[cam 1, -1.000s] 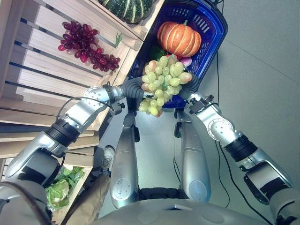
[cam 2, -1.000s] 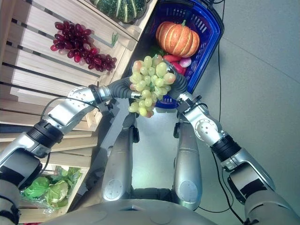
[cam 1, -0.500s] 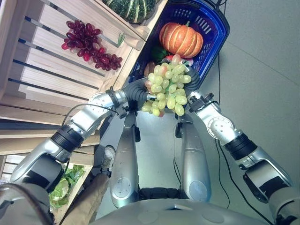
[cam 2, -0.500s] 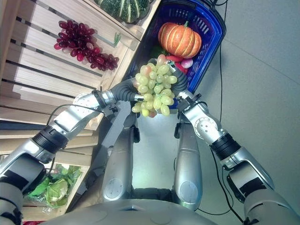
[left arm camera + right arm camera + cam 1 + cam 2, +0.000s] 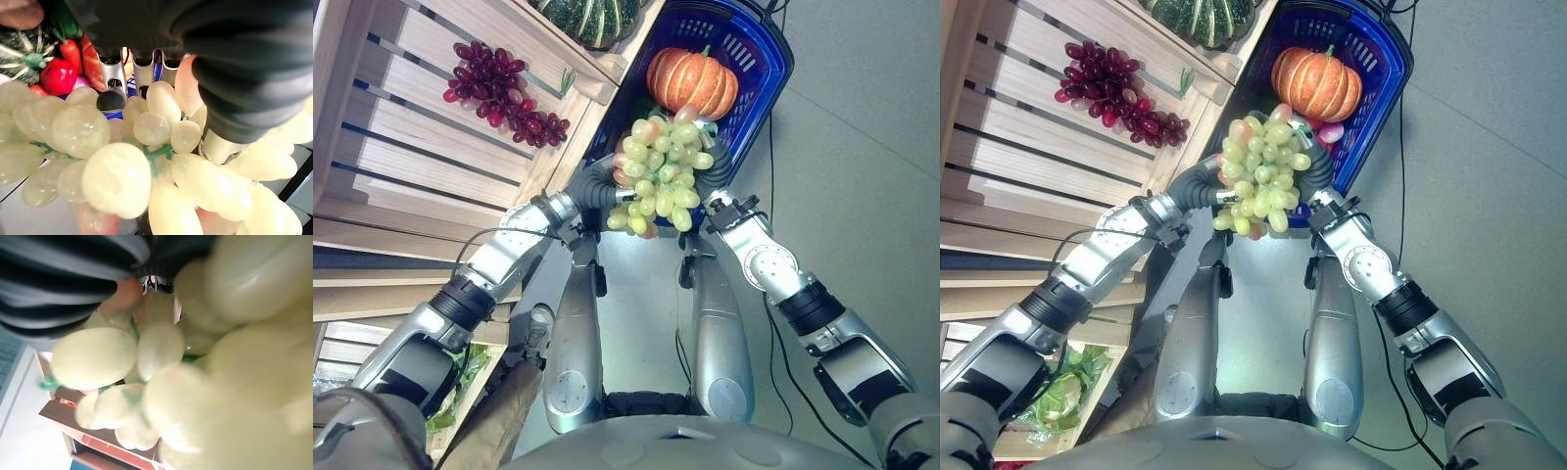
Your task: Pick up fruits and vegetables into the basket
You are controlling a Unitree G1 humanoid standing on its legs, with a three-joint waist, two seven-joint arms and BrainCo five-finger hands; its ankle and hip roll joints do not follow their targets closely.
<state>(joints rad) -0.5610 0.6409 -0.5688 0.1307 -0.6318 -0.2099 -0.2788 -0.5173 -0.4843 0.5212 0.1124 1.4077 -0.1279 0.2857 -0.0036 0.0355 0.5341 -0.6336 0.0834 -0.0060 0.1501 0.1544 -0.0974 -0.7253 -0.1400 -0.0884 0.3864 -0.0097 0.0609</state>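
The green grapes (image 5: 661, 171) cover both hands' fingers (grip unreadable), and the striped squash (image 5: 589, 17) is cut off at the frame's top edge.

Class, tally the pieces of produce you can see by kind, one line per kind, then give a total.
Green grape bunch: 1
Red grape bunch: 1
Orange pumpkin: 1
Green striped squash: 1
Leafy greens: 1
Red pepper: 1
Red chili: 1
Dark green vegetable: 1
Purple onion: 1
Total: at least 9

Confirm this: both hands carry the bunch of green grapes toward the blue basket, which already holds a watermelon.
Not a watermelon. The left eye view shows an orange pumpkin in the blue basket. The rest holds: the left hand and right hand carry the bunch of green grapes toward it.
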